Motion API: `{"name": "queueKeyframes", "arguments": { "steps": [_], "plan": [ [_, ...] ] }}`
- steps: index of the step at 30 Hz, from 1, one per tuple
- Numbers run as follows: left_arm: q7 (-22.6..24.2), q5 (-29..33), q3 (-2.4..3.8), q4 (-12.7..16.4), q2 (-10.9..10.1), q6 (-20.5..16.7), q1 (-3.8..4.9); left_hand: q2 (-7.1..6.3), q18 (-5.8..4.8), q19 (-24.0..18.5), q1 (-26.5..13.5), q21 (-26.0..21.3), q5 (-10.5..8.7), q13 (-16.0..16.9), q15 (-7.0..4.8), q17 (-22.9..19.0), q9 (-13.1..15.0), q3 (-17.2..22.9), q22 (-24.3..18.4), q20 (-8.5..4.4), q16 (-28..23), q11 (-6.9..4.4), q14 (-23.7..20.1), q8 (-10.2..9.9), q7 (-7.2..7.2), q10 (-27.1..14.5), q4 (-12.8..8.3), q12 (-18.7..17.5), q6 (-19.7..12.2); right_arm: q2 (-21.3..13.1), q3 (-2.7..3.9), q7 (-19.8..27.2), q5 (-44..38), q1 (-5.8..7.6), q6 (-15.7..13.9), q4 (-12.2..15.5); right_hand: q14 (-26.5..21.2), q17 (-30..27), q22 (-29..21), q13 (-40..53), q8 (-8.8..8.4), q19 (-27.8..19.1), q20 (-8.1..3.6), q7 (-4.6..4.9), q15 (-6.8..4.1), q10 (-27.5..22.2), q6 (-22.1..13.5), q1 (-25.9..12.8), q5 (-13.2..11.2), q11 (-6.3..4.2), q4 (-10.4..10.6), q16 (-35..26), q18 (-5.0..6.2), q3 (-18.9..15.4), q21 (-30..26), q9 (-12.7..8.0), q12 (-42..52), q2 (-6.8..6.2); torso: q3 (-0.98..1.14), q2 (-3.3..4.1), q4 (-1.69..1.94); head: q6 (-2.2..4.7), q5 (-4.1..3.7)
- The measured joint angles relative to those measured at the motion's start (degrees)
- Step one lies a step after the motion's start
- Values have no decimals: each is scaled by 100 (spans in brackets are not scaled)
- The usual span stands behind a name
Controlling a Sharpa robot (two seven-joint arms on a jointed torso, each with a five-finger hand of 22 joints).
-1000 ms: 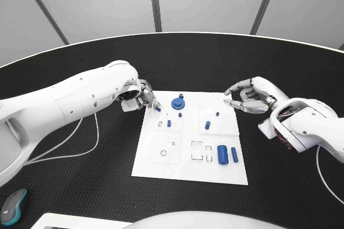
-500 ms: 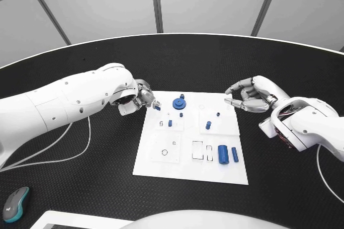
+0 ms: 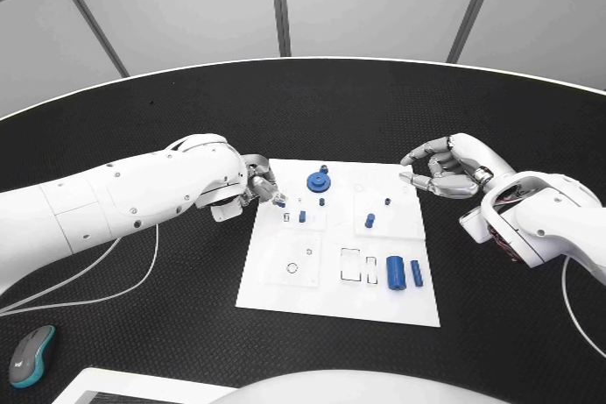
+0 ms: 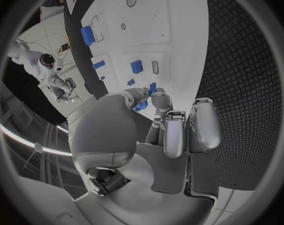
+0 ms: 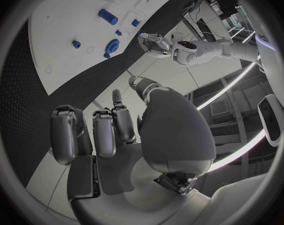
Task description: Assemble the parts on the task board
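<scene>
The white task board [image 3: 331,290] lies in the middle of the table. On it are a round blue gear-like part [image 3: 319,182], small blue pegs [image 3: 369,220] and two blue cylinders [image 3: 394,272] near its right edge. My left hand [image 3: 257,187] hovers at the board's upper left corner and pinches a small blue part [image 4: 151,89] between thumb and finger, just above the board [image 4: 179,35]. My right hand [image 3: 442,171] hangs beside the board's upper right edge, its fingers loosely curved and apart, holding nothing. The right wrist view shows the board [image 5: 61,25], the gear [image 5: 112,46] and the left hand [image 5: 155,41].
A teal and grey mouse-like device [image 3: 28,356] lies at the table's near left. White cables [image 3: 126,281] trail under the left arm. Black table surface runs all round the board.
The left hand has shifted a little nearer and toward the board's left slots, still holding the blue part. The right hand has stayed put. The camera has moved slightly.
</scene>
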Motion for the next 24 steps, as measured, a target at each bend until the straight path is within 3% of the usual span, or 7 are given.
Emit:
{"name": "queueKeyframes", "arguments": {
  "steps": [12,24],
  "plan": [
    [3,-89,-15,168,-6,85,-165,-35,-1,0,-35,21,-22,9,0,0,2,71,-1,0,0,8,0,23,1,9,-70,0,-1,9,0,10,0,-1,-3,-13,0,0,0,-1,0,0,0,0,0,0,0,0,0,0,0,0,0,0,0,-1,0,0,8,13,-14,-5,-2],
    [-9,-119,-16,164,13,125,-201,-34,0,-1,-35,21,-22,15,0,3,15,77,-2,0,0,9,0,23,2,10,-77,0,-2,4,0,14,0,-1,-5,-7,0,0,0,-1,0,0,0,0,0,0,0,0,34,0,0,0,0,0,0,4,0,0,7,14,-7,-37,-16]
  ]
}}
